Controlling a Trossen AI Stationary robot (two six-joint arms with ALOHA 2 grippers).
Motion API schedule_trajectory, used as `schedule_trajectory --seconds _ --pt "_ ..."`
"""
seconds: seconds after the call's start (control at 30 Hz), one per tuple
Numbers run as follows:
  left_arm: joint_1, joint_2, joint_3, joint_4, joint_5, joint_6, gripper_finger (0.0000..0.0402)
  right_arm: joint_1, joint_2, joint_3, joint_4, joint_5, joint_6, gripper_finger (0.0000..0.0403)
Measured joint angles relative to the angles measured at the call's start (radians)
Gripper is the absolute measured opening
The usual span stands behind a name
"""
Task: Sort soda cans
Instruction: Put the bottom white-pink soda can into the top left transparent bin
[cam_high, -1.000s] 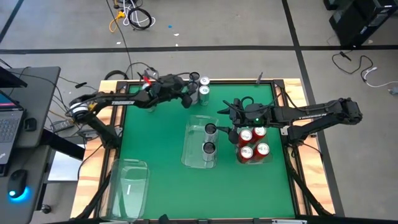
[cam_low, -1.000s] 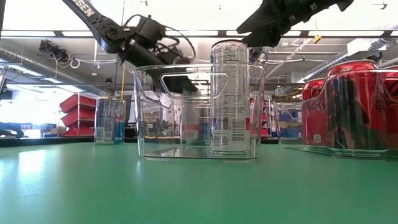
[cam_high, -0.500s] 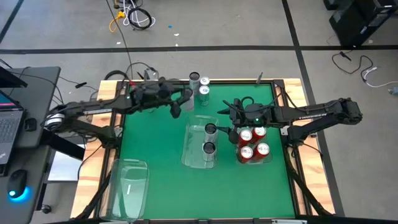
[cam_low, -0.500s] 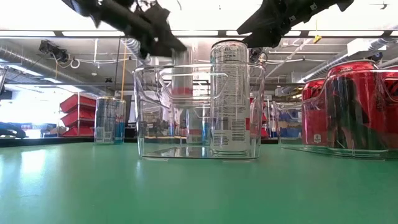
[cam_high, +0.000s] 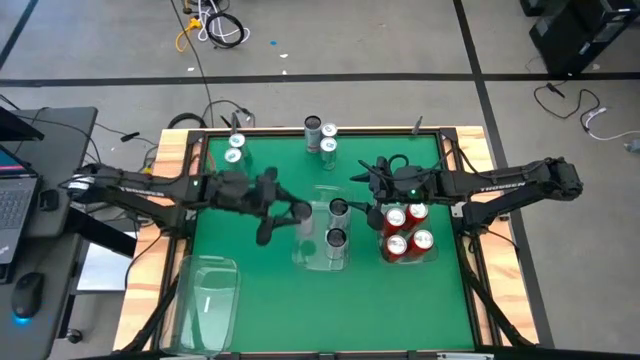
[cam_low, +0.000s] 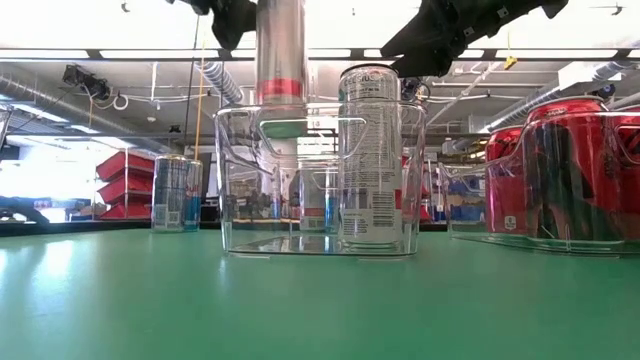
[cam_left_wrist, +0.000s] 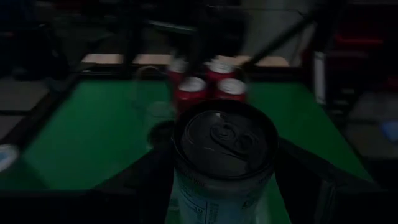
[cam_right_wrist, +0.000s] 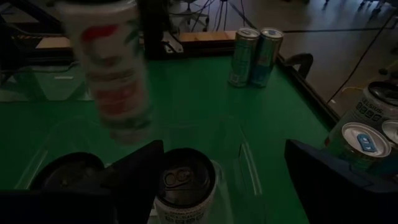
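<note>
You are working over a green table (cam_high: 250, 250) with a wooden edge, on a grey floor strewn with cables; a laptop (cam_high: 15, 200) sits off its 9 o'clock side, and the low view looks into a workshop with red bins (cam_low: 125, 185) on shelving.

Three clear bins stand on the mat: the middle bin (cam_high: 322, 232) at the centre, the red-can bin (cam_high: 408, 240) just beside it toward 3 o'clock, and the empty bin (cam_high: 205, 300) at about 7 o'clock.

The middle bin holds two grey cans (cam_high: 337, 222). Four red cans (cam_high: 405, 230) fill the bin toward 3 o'clock. Two pale-topped cans (cam_high: 320, 137) stand together at 12 o'clock on the far edge, and two teal-topped cans (cam_high: 235, 150) stand at about 11 o'clock.

Your left gripper (cam_high: 290, 212) hangs at the middle bin's 9 o'clock rim, its fingers clamped around the carried can (cam_low: 281, 55), a silver can with a red band, upright above the bin's wall.

Your right gripper (cam_high: 372, 212) hovers high at the middle bin's 3 o'clock side, jaws spread wide and empty; from its wrist camera a grey can lies between the fingers (cam_right_wrist: 134, 171) without touching either.
</note>
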Motion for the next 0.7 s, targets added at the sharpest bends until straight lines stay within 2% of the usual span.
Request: schedule_trajectory --seconds 0.1,0.33,0.47,0.7 --pt "-0.044 0.021 -0.018 0.024 0.000 0.012 0.0237 0.000 0.000 0.000 0.000 0.001 0.000 0.0320" --pt "-0.080 0.119 -0.120 0.215 0.027 -0.003 0.0237 0.000 0.000 0.000 0.005 0.002 0.000 0.0320" --pt "-0.081 0.169 -0.130 0.301 0.035 0.001 0.0237 0.000 0.000 0.000 0.005 0.002 0.000 0.0320" --pt "-0.082 0.263 -0.136 0.354 0.096 -0.007 0.0237 0.000 0.000 0.000 0.005 0.002 0.000 0.0320"
